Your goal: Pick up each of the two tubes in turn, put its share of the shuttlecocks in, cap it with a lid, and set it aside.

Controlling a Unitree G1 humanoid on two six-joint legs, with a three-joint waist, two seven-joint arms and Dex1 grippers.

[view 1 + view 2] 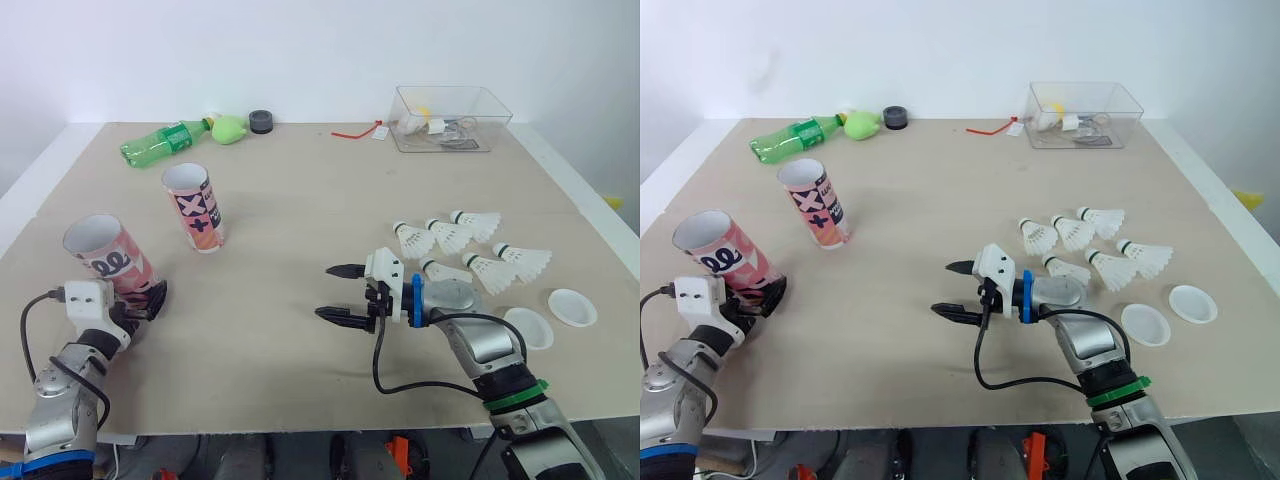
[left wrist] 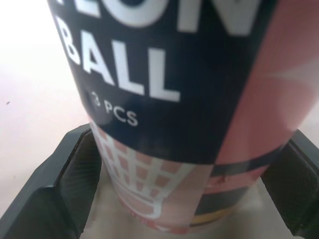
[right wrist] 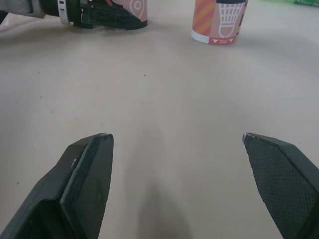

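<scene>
At the table's front left, my left gripper (image 1: 143, 302) is closing around the base of a pink tube (image 1: 108, 255), which leans with its open mouth up. In the left wrist view the fingers (image 2: 60, 189) stand on either side of the pink tube (image 2: 189, 99). A second tube (image 1: 195, 207), pink and white with an X and plus print, stands open a little farther back. Several white shuttlecocks (image 1: 460, 245) lie on the right. Two white lids (image 1: 573, 307) (image 1: 528, 328) lie near them at the front right. My right gripper (image 1: 340, 292) hovers open and empty over the middle of the table, pointing left.
Along the back edge lie a green plastic bottle (image 1: 160, 142), a green soft object (image 1: 230, 128), a black round cap (image 1: 262, 121) and a red tie (image 1: 355, 130). A clear box (image 1: 450, 118) with small items stands at the back right. The table's front edge is close to both arms.
</scene>
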